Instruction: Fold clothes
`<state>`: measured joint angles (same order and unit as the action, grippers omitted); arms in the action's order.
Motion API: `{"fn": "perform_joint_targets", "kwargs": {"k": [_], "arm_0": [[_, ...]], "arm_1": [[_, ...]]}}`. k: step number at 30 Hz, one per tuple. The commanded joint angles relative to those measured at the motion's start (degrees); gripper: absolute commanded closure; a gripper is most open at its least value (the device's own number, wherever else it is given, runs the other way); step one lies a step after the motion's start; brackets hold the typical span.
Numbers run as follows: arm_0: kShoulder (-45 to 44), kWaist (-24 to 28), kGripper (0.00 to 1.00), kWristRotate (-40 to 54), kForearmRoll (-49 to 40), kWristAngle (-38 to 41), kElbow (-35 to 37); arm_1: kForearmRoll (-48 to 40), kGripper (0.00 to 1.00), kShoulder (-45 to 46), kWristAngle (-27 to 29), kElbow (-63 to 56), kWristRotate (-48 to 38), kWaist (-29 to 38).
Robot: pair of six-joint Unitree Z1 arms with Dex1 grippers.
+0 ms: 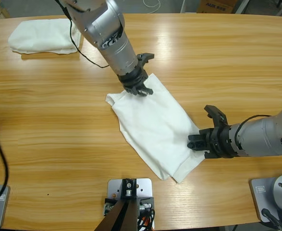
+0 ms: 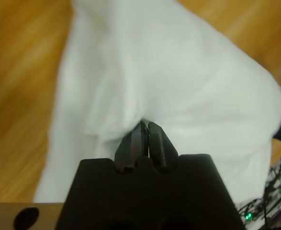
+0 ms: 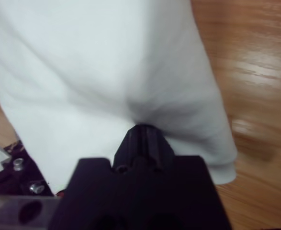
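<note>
High view shows a white T-shirt [image 1: 155,127] lying part-folded and slantwise mid-desk [image 1: 59,144]. The left tool [image 1: 140,89] pinches its upper edge, jaws pressed together on a tuck of cloth; the right tool [image 1: 198,142] nips the right-hand edge low down (the wrist views show fabric bunched at both tips). A second, already bundled shirt [image 1: 42,36] sits at the far left corner. My worry: the grips look shallow, so an uneven lift could let one edge slip free, spoiling the fold.

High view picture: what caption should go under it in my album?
Two robot arms pinch a white T-shirt on a wooden table.
</note>
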<state>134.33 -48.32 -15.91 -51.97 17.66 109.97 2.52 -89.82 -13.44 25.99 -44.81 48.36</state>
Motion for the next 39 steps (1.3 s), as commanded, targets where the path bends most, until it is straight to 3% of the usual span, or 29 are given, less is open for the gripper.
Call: {"fn": "perform_joint_targets", "kwargs": {"k": [1, 5, 12, 14, 17, 22, 26, 29, 33, 37, 39], "arm_0": [[6.1, 3.8, 1.0, -5.0, -5.6, -7.3, 3.7], [4.7, 3.1, 1.0, -5.3, -5.5, -9.5, 2.9], [-9.2, 2.8, 1.0, -1.8, 0.1, -11.8, 1.3], [-12.7, 2.5, 1.0, -1.7, 0.3, -11.6, -1.4], [-18.4, 2.3, 1.0, -1.6, 4.2, -11.3, -11.9], [-27.4, 3.0, 1.0, -2.0, 10.9, -11.3, -28.3], [-30.8, 3.0, 1.0, -2.1, 11.7, -11.5, -32.7], [-32.7, 3.0, 1.0, -2.2, 12.1, -11.8, -35.2], [-35.0, 3.1, 1.0, -2.5, 12.8, -12.1, -38.4], [-35.9, 3.0, 1.0, -3.4, 14.2, -12.0, -40.9], [-36.2, 3.0, 1.0, -3.5, 14.3, -12.0, -41.1]], "arm_1": [[6.6, 1.0, -2.3, 1.4, -0.1, 2.8, -0.4], [8.4, 1.0, -2.6, 1.6, 1.5, 4.6, -0.4], [9.6, 1.0, -3.9, 1.7, 4.2, 6.5, -0.4], [10.4, 1.0, -5.5, 1.7, 5.4, 8.0, -0.4], [15.9, 1.0, -9.8, 1.8, 9.4, 12.1, -0.4], [31.2, 1.0, -19.1, 8.4, 22.0, 21.2, -0.4], [35.3, 1.0, -20.5, 13.6, 25.7, 25.5, -0.4], [39.6, 1.0, -22.4, 20.9, 30.9, 33.4, 0.2], [39.5, 1.0, -24.0, 28.7, 32.1, 45.8, 0.2], [34.8, 1.0, -23.4, 30.3, 31.7, 55.7, 0.2], [34.3, 1.0, -21.8, 31.9, 31.7, 56.2, 0.2]]}}
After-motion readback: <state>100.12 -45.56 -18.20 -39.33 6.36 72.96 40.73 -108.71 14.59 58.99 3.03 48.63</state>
